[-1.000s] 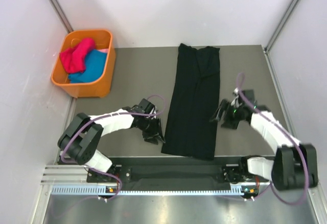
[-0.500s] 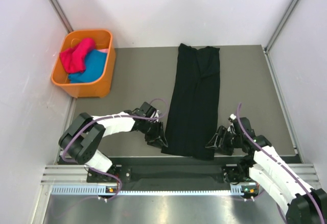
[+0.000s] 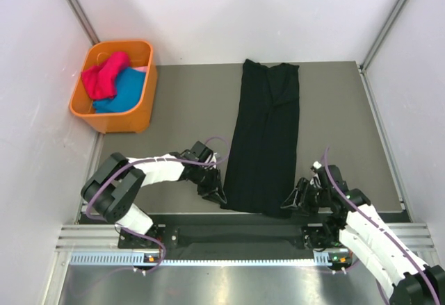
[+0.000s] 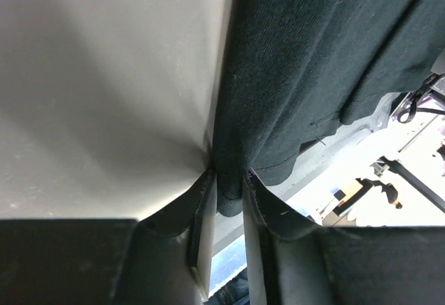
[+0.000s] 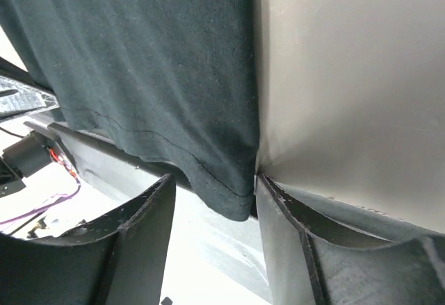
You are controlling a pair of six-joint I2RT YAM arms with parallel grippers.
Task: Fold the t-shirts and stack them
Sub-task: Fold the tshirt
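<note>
A black t-shirt (image 3: 264,138) lies as a long narrow strip down the middle of the table, its hem at the near edge. My left gripper (image 3: 220,194) is at its near-left corner. In the left wrist view the left gripper (image 4: 228,195) is closing on a bunched bit of the black cloth (image 4: 313,55). My right gripper (image 3: 292,201) is at the near-right corner. Its jaws (image 5: 214,180) stand open around the hem (image 5: 222,180), which touches only the right finger (image 5: 278,215). A magenta t-shirt (image 3: 104,74) and a teal t-shirt (image 3: 122,98) lie in the basket.
The orange plastic basket (image 3: 131,121) stands at the back left of the table, against the left wall. The grey table (image 3: 181,110) ends just in front of both grippers, with the metal rail (image 3: 229,256) and arm bases below. Walls close in the left, right and back.
My right arm has swung from beside the shirt's middle down to its near-right corner, its jaws narrowing. My left gripper has edged toward the near-left corner and is closing on the cloth.
</note>
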